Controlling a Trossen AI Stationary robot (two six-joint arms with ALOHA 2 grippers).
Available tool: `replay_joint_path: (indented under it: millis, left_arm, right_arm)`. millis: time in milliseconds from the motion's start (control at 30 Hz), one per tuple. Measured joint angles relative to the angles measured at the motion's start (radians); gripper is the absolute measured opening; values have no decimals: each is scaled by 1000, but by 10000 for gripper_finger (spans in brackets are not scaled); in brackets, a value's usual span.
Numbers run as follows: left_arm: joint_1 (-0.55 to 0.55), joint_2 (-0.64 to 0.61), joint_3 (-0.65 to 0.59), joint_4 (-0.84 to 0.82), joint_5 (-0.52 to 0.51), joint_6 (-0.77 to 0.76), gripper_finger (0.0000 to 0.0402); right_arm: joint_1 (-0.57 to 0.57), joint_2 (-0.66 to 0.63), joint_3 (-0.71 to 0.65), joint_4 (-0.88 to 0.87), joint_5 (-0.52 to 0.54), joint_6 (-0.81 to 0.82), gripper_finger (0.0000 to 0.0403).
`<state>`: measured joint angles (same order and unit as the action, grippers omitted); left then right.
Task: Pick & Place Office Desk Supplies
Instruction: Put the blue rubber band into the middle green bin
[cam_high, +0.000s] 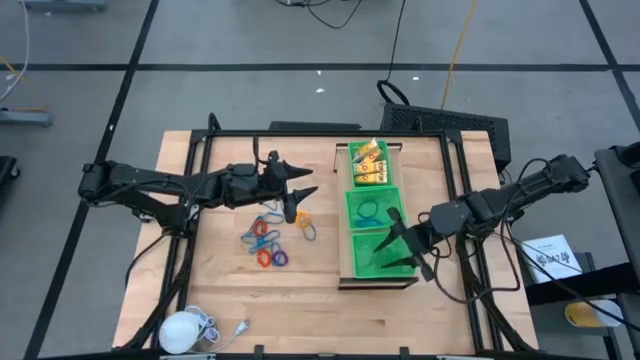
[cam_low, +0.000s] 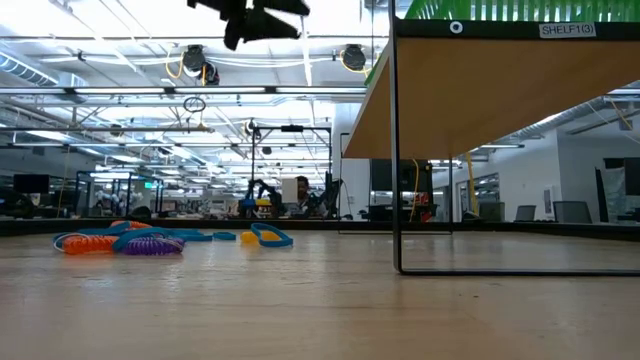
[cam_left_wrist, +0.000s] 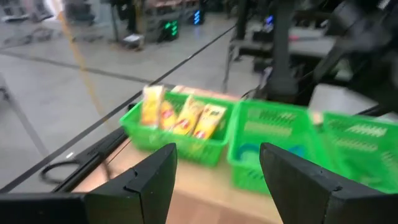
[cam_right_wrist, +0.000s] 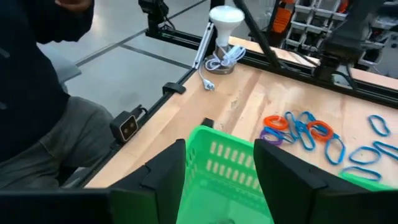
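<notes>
**Two arms sorting desk supplies into green baskets on a raised shelf**

The right gripper (cam_high: 412, 252) hung over the nearest green basket (cam_high: 372, 262), its fingers (cam_right_wrist: 163, 169) spread apart with nothing visible between them. The left gripper (cam_high: 297, 197) hovered above the worktop (cam_high: 300, 310), near the loose pile of rings (cam_high: 268, 240); its fingers (cam_left_wrist: 149, 177) stood apart and empty, pointing toward the baskets. The yellow packets (cam_high: 368, 163) lay in the farthest basket, and a blue ring (cam_high: 368, 211) in the middle basket (cam_high: 352, 203). Orange, purple and blue rings, with blue clip-like pieces among them, lay tangled on the bare wood between the left arm and the shelf (cam_low: 470, 90). A white round object with a cord (cam_high: 188, 328) sat at the worktop's near corner, well apart.

Risks, as judged: the rings were thin, flat and interlinked, so a pinch could miss or lift several at once; a ring released near a basket's rim could fall outside it; the two arms could crowd each other at the shelf.
</notes>
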<state>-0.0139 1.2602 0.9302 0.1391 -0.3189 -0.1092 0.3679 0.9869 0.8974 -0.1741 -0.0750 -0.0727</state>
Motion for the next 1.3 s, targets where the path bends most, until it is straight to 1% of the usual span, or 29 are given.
replay_joint_path:
  millis: [100, 167, 233, 300, 400, 500, 567, 667, 833, 967, 1067, 1200, 1300]
  left_arm:
    - [0, -16, -1, -106, -69, -21, 241]
    - [2, -44, -3, -196, -140, -55, 241]
    - [13, -55, 0, -281, -221, -110, 241]
    - [27, -58, -10, -416, -282, -186, 241]
    - [53, -58, -11, -602, -313, -348, 241]
    - [72, -47, -30, -775, -269, -511, 241]
    - [75, -37, -53, -823, -215, -586, 241]
    - [74, -35, -98, -822, -156, -631, 241]
    - [95, -18, -173, -780, -148, -720, 241]
    - [154, -5, -225, -801, -142, -819, 241]
    - [218, -8, -262, -836, -112, -897, 241]
    - [303, -7, -315, -832, -41, -936, 241]
    - [352, -7, -355, -811, -37, -955, 241]
  right_arm:
    - [-14, -71, 0, -57, 3, 0, 184]
    - [-22, -124, 0, -99, 21, 1, 183]
    - [-22, -177, 0, -139, 77, 7, 180]
    - [-22, -224, 0, -174, 154, 7, 176]
    - [-22, -285, 0, -222, 256, 9, 171]
    - [-22, -335, -24, -218, 335, 8, 169]
    - [-23, -361, -44, -208, 357, 4, 169]
    - [-23, -392, -88, -185, 386, -10, 168]
    - [-23, -421, -174, -53, 396, -44, 165]
    - [-23, -426, -228, 43, 396, -78, 164]
    - [-23, -426, -258, 92, 395, -108, 164]
    - [-23, -426, -264, 103, 396, -112, 163]
    - [-23, -426, -264, 103, 395, -110, 161]
